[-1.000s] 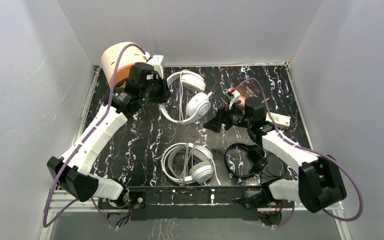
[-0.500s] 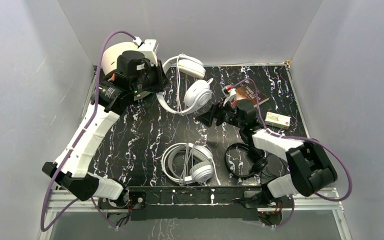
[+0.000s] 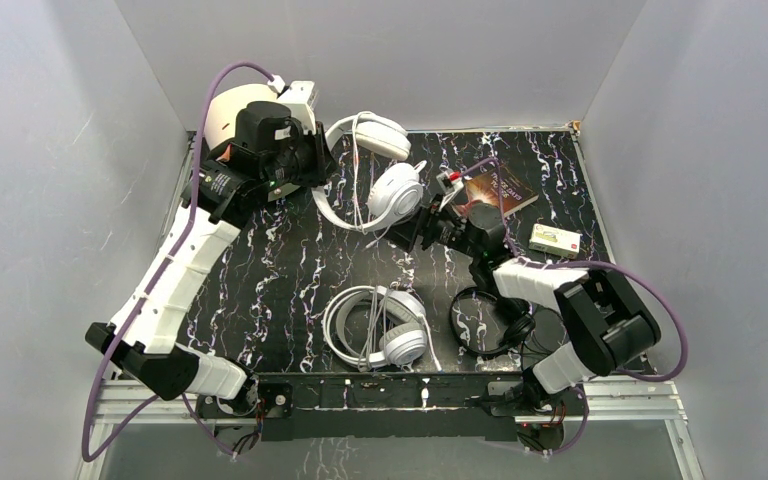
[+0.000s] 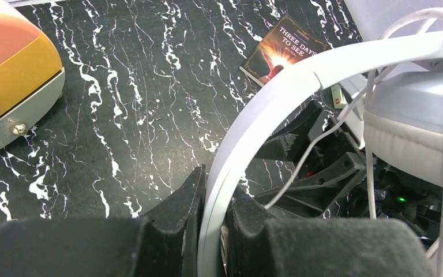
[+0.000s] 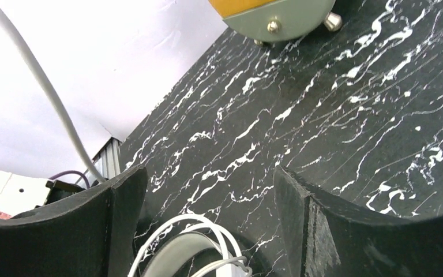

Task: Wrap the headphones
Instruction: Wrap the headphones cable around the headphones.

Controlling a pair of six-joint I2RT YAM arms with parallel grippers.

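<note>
Near edge of the bench [image 3: 260, 260], middle: slimmer white headphones [image 3: 375, 330], lying flat, thin double band, grey-white cups, cord bunched over them. Just to their right, small black headphones [image 3: 490, 320], flat, with a black cord trailing toward the near edge.

Mid-bench: right tool [image 3: 418, 228] has its jaws spread wide and grips nothing. It points at the lower cup of the big pair. In the right wrist view [image 5: 205, 179] a white cord [image 5: 46, 86] passes on the left, and cord loops sit low between the fingers.

Right edge: small box [image 3: 554, 237] with a green-and-white label, text too small to read. Behind it is a dark book [image 3: 498, 190]; the cover reads "THREE DAYS TO SEE" in the left wrist view [image 4: 285, 49].

Far side, left of centre: big white headphones [image 3: 375, 180], with a padded band and large white cups, tilted up off the bench. The cord hangs loose across them. Left tool [image 3: 310, 165] is clamped tight on the headband [image 4: 213, 184].

Far left corner: white-and-orange domed object [image 3: 222, 115] with metal stud feet.
</note>
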